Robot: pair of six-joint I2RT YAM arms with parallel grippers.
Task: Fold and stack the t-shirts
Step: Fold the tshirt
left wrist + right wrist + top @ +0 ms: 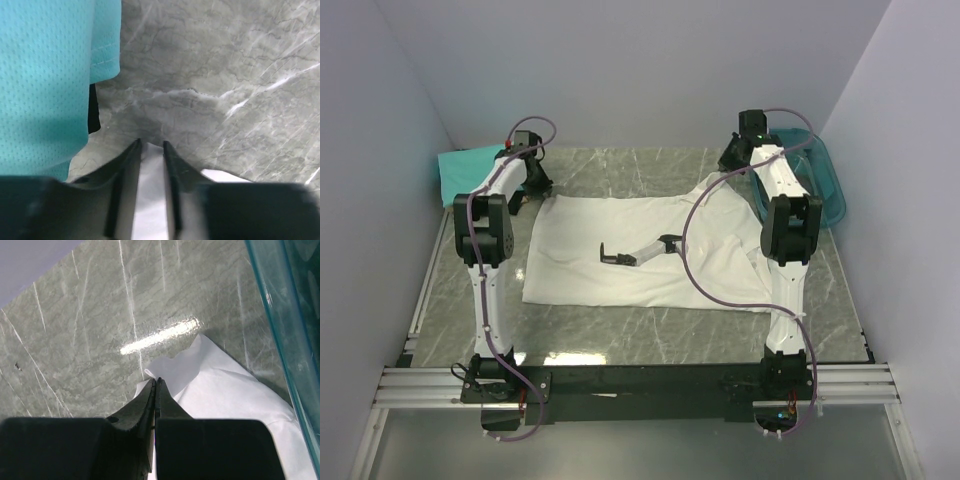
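A white t-shirt (580,245) with a robot-arm print lies spread flat across the middle of the table. My left gripper (532,185) is at its far left corner. In the left wrist view the left gripper (151,144) has its jaws apart, and white cloth (149,195) lies between them. My right gripper (732,160) is at the shirt's far right corner. There the right gripper (158,380) is shut on a folded edge of the white t-shirt (225,390). A teal t-shirt (470,160) lies folded at the far left, and under the teal cloth (45,75) a black t-shirt (93,112) shows as a strip.
A translucent teal plastic tub (820,185) stands at the far right, its wall (285,315) close beside my right gripper. White walls close in the table on the left, back and right. Both arms' purple cables hang over the table.
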